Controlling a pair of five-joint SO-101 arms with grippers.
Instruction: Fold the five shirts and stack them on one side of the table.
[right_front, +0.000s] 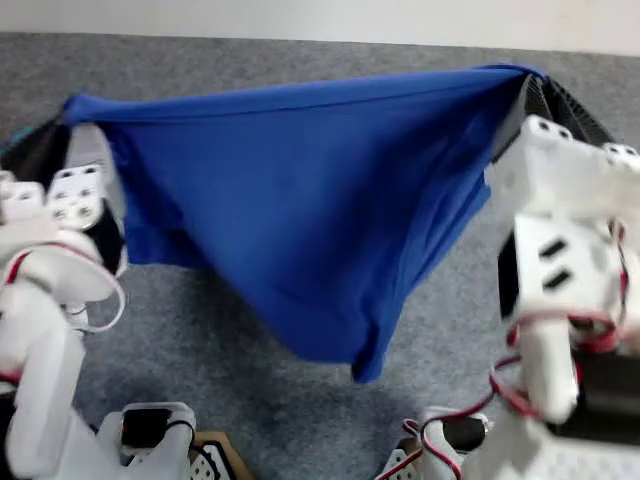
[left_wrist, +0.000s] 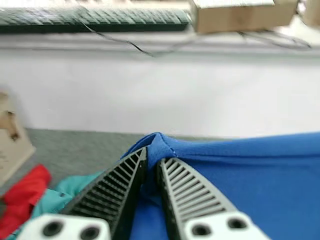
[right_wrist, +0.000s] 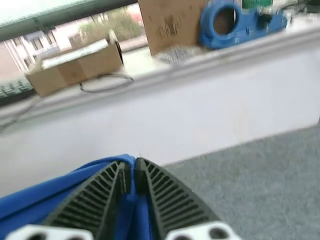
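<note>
The surface (right_front: 250, 400) is covered in grey, felt-like material and ends at a plain white wall (left_wrist: 150, 95) under even light. Above the wall runs a pale ledge (left_wrist: 225, 47) carrying a dark keyboard (left_wrist: 100, 17), a cardboard box (left_wrist: 235, 15) and a thin black cable (left_wrist: 125, 42). The right wrist view shows one more box (right_wrist: 75, 65) and a blue ring-shaped object (right_wrist: 235, 22) on the ledge, with a window (right_wrist: 75, 35) behind giving onto daylit buildings and trees.

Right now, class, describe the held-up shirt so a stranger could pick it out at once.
Above the grey table, the blue shirt hangs spread between the left pincer and the right pincer, each shut on a top corner. Unlike the red cloth and teal cloth lying nearby, it is blue and held up.
</note>
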